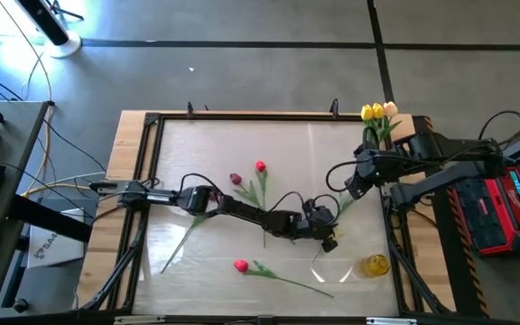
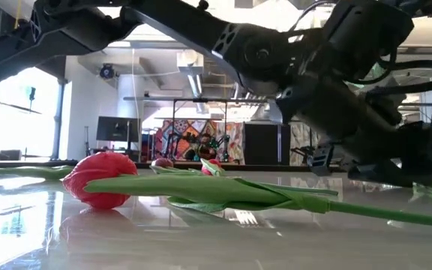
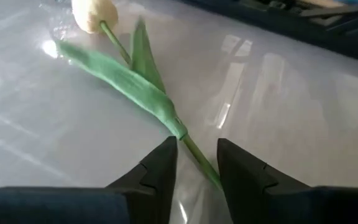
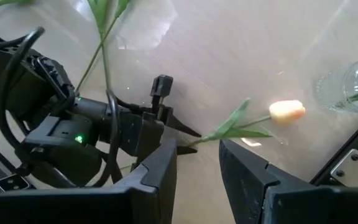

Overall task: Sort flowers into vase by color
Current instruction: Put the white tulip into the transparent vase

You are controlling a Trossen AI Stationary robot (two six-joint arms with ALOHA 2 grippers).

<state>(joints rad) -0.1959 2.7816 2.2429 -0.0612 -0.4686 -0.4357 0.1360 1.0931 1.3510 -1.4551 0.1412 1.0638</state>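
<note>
Yellow tulips (image 1: 377,112) already stand at the tabletop's far right corner; red ones (image 1: 241,266) lie loose. The left gripper (image 3: 194,163) straddles the peach tulip's stem (image 3: 197,158), not clenched; the right gripper (image 4: 197,163) hovers empty, parted.

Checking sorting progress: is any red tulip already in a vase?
No: the red tulips lie flat on the table; only yellow and peach ones stand upright.

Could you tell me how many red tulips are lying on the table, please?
2. One red tulip lies midway across the table, beside the maroon tulip; a second red tulip lies nearer the low camera. Others may be hidden.
</note>
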